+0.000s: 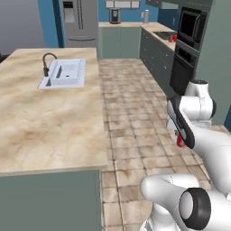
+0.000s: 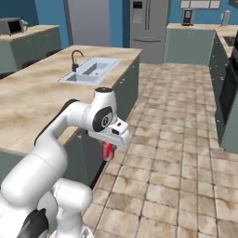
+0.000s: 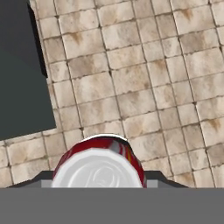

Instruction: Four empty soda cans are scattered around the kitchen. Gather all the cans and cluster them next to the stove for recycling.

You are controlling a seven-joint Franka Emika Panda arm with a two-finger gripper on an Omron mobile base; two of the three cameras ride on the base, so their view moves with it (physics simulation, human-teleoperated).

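1. Spreading wide at the left of the left base view: island counter [image 1: 45,122], beige marble top, flat and polished-looking, carrying a pale rectangular sink [image 1: 64,73] with a dark curved faucet [image 1: 47,62].
2. Running between island and wall cabinets: tiled floor [image 2: 176,153], tan square tiles, mottled, with darker grout lines.
3. Standing at the far end of the room: steel-grey refrigerator [image 1: 80,19], tall and boxy.
4. Lying on the far right counter: stove [image 1: 165,35], flat and black, well apart from the arm.
5. Hanging below the wrist, over the floor beside the island: tool [image 2: 109,151], pointing downward and clamped around a soda can [image 3: 99,168]; fingertips themselves mostly hidden by the can.
6. Sitting in that grip, red side visible in both base views [image 1: 180,141], silvery round top facing the hand camera.
7. Judging the can: empty, so very light; thin-walled, likely denting under a hard squeeze; smooth and rather slippery. Best taken across the cylindrical middle, squarely, with moderate pressure.
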